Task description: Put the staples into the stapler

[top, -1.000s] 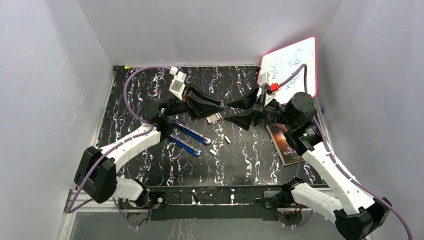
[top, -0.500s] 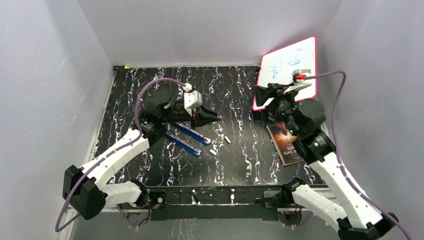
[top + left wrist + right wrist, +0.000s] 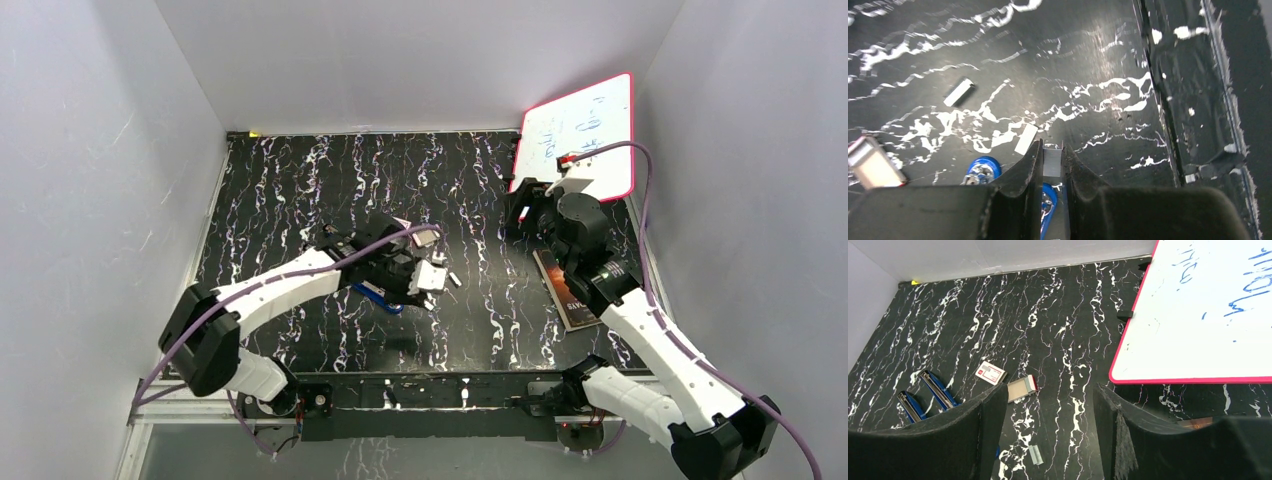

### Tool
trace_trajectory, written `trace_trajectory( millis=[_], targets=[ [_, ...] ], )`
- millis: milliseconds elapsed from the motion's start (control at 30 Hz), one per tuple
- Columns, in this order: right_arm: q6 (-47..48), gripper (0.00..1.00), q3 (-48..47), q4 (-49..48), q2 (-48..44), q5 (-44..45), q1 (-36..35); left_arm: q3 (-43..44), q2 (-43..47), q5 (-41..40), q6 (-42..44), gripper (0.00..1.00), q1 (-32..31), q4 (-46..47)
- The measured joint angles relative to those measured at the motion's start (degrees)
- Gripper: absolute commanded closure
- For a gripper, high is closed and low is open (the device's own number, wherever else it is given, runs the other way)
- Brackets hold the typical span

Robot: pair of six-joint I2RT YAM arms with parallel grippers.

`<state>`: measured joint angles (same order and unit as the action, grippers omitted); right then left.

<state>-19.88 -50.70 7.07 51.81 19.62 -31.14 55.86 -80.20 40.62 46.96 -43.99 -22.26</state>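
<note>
My left gripper [image 3: 1052, 150] is shut on a short grey strip of staples [image 3: 1052, 162], pinched between its fingertips just above the mat. It hovers over the near ends of two blue staplers, which lie side by side [image 3: 938, 390]. In the top view the left gripper [image 3: 415, 285] covers most of the staplers [image 3: 383, 297]. Two more loose staples strips [image 3: 959, 92] [image 3: 1026, 138] lie on the mat ahead of the fingers. My right gripper [image 3: 1049, 392] is open and empty, raised near the whiteboard, with another strip of staples [image 3: 1035, 453] below it.
A small red-and-white box [image 3: 991, 372] and its pulled-out tray [image 3: 1023, 387] lie beside the staplers. A red-framed whiteboard [image 3: 575, 135] leans at the back right. A book [image 3: 565, 288] lies under the right arm. The metal front rail [image 3: 1193, 125] runs close to the left gripper.
The left arm came down from mid-air to the staplers' near ends. The right arm drew back toward the whiteboard. The strip of staples they held between them is now in the left gripper.
</note>
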Motion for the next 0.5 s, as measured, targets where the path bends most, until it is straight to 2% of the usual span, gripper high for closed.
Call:
trace_trajectory(
  millis=[233,500],
  targets=[
    [-0.74,0.29,0.0,0.02,-1.33,0.39,0.42,0.04,-7.82,-6.86,6.58,1.0,-4.04,-4.0],
    [-1.05,0.29,0.0,0.09,-1.75,0.83,0.74,1.05,-12.28,-13.66,10.4,1.0,-6.93,-5.46]
  ],
)
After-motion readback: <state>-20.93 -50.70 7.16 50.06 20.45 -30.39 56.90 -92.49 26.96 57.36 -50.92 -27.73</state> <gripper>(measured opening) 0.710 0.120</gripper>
